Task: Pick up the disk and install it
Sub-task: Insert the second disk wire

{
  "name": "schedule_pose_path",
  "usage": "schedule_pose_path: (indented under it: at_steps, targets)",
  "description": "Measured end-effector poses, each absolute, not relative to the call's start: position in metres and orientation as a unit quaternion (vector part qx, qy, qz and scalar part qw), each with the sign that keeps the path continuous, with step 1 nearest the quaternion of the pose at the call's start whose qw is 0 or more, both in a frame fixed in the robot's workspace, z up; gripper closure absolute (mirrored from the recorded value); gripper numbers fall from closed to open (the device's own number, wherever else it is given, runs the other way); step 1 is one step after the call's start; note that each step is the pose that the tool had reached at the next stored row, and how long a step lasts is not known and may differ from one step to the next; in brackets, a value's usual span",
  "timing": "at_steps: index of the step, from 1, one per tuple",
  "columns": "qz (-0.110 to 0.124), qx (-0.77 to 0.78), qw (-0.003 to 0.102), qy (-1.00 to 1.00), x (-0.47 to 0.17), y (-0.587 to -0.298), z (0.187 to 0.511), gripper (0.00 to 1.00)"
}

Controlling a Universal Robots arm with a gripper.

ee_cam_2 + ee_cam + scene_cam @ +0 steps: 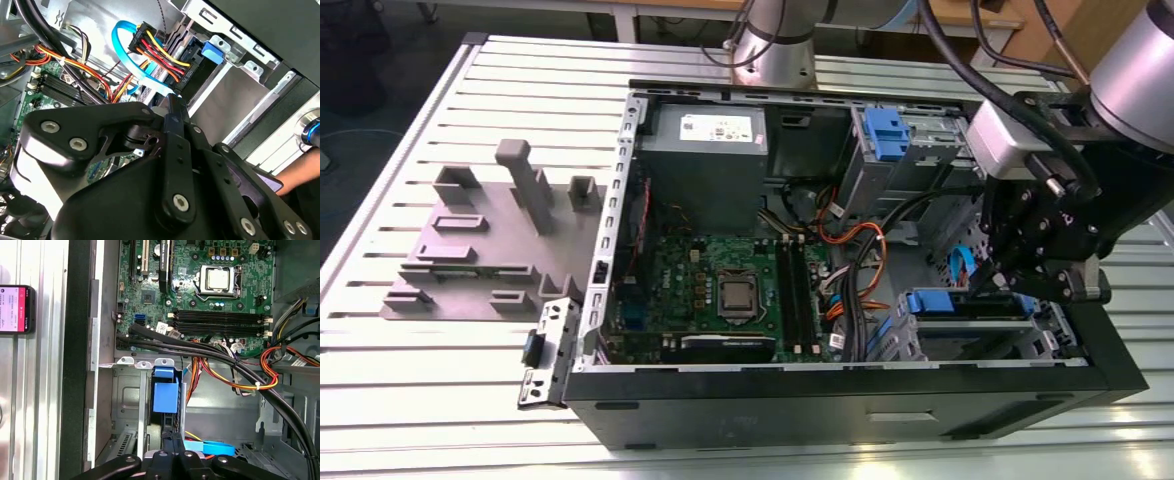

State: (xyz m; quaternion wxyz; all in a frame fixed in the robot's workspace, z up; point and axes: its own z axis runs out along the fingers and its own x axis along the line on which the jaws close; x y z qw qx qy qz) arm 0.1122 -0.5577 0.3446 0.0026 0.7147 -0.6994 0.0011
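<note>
Disk [165, 396] — seated edge-on in the drive bay [131, 405] at lower centre of the first wrist view, blue carrier tab outward for release. Gripper [1047, 285] is poised just beside it — fingers closed, holding nothing.

The arm [1147, 60] enters from the exterior view's right, its silver wrist section angled downward. The black gripper [1041, 285] hangs below it, pointing down, low at that side of the scene. In the second wrist view the gripper's [172, 107] linkage converges to a narrow tip with the fingers [174, 114] pressed together. A person's hand [300, 172] is visible beside the gripper body in that view.
</note>
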Motion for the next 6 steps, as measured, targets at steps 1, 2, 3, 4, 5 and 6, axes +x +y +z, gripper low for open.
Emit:
schedule_pose_path:
  at_steps: [1, 2, 3, 4, 5, 6]
  targets:
    - [0.001, 0.715, 0.003, -0.699, 0.1122, -0.5577, 0.3446, 0.89]
    - [0.001, 0.715, 0.003, -0.699, 0.1122, -0.5576, 0.3446, 0.89]
    - [0.001, 0.715, 0.003, -0.699, 0.1122, -0.5576, 0.3446, 0.89]
    - [0.001, 0.715, 0.003, -0.699, 0.1122, -0.5577, 0.3446, 0.89]
    - [0.001, 0.715, 0.003, -0.699, 0.1122, -0.5577, 0.3446, 0.89]
    - [0.001, 0.715, 0.003, -0.699, 0.1122, -0.5577, 0.3446, 0.89]
